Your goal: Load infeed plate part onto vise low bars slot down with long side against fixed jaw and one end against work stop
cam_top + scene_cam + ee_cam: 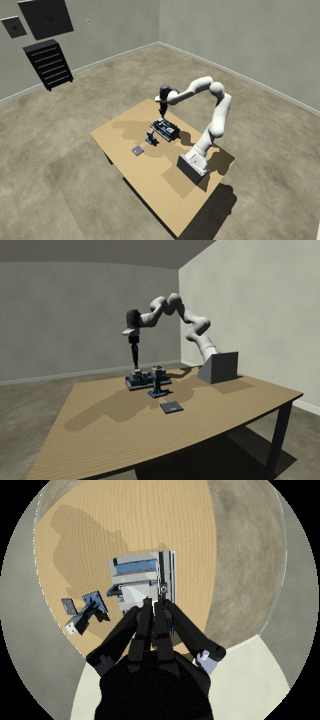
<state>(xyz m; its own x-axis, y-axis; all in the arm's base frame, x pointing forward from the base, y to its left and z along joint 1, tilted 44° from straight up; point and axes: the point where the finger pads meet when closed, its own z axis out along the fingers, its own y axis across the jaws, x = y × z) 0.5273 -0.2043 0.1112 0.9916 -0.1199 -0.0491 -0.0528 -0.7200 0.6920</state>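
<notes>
You have the gripper [162, 116] [135, 367] [154, 591] closed narrow with nothing between its fingertips, low over the vise [169, 139] [132, 388] [170, 562]. The block [162, 124] [135, 577] appears to lie in the vise; its slot and contacts cannot be confirmed. The exterior view shows the V-block [156, 373] standing upright; the wrist view alone shows both fingers separately.

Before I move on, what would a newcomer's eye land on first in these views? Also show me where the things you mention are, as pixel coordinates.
Probably the white seven-joint arm [221, 114] [196, 326], arching over the wooden table [155, 178] [160, 436] [190, 525] from its dark angled mount [189, 170] [224, 367]. Next, the black pincer [162, 116] [135, 367] [154, 591], pointing down, shut, at the vise [161, 133] [149, 387] [135, 566]. Then the dark infeed plate [137, 150] [171, 407] [67, 606], lying beyond the blue-footed V-block stand [149, 139] [156, 393] [95, 602].
</notes>
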